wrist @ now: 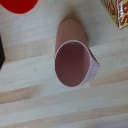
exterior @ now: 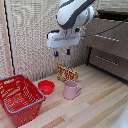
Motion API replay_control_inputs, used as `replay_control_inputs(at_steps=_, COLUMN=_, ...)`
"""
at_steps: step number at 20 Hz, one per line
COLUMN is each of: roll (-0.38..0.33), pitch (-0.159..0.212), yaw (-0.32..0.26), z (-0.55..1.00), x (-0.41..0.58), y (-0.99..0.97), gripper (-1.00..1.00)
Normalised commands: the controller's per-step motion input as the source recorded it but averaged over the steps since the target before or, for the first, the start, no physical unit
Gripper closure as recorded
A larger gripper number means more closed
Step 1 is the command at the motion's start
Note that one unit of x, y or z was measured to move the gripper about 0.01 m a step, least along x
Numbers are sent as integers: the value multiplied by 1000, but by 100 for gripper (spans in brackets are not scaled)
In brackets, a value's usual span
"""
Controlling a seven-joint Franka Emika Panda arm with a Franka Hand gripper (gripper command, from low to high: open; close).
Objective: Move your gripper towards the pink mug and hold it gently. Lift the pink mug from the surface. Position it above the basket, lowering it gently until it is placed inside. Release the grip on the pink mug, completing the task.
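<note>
Small dark-fingered gripper with blue tips (exterior: pixel 62 51) on a white block, end of bulky white-and-grey arm, hanging high over the table. Fingers apart, nothing between them, holding nothing. One finger visible at wrist view's left edge.

Almost straight below, well apart: small plain pink cylindrical mug (exterior: pixel 71 90), upright on light wooden tabletop (exterior: pixel 95 107), handle loop toward the exterior view's right. Wrist view looks down into mug's (wrist: pixel 74 60) open mouth, near centre, so roughly lined up overhead.

Beside mug, toward exterior view's left: low red bowl (exterior: pixel 46 86). Behind mug, below gripper: yellow-and-red printed box (exterior: pixel 66 73); corner also in wrist view (wrist: pixel 118 11). Farther toward exterior view's left, far below gripper: large red wire-mesh basket (exterior: pixel 12 102) with blue-grey rim, seemingly nothing inside.

Step in hand: approach, first step. Mug not grasped, not lifted, still outside basket.

Next move, as judged: descent while moving toward exterior view's right, fingers straddling one wall of the rim or the body, then gentle close. Likely risk: tipping mug or clipping handle if off-centre.
</note>
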Motion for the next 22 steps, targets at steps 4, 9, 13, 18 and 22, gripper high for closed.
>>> replay_control_inputs(at_steps=4, roll=14, pitch=5, yaw=26, z=-288, x=-562, y=-314, gripper=-100)
replay_control_inputs(at_steps=9, roll=12, pitch=12, yaw=32, z=-294, x=-547, y=-394, gripper=-100)
replay_control_inputs(at_steps=13, roll=0, pitch=1, yaw=59, z=-311, x=-321, y=-350, gripper=-100)
replay_control_inputs(at_steps=18, roll=0, pitch=9, yaw=69, z=-348, x=-224, y=-256, gripper=-100)
replay_control_inputs(at_steps=22, roll=-7, pitch=5, yaw=84, z=-340, x=-39, y=-114, gripper=-100)
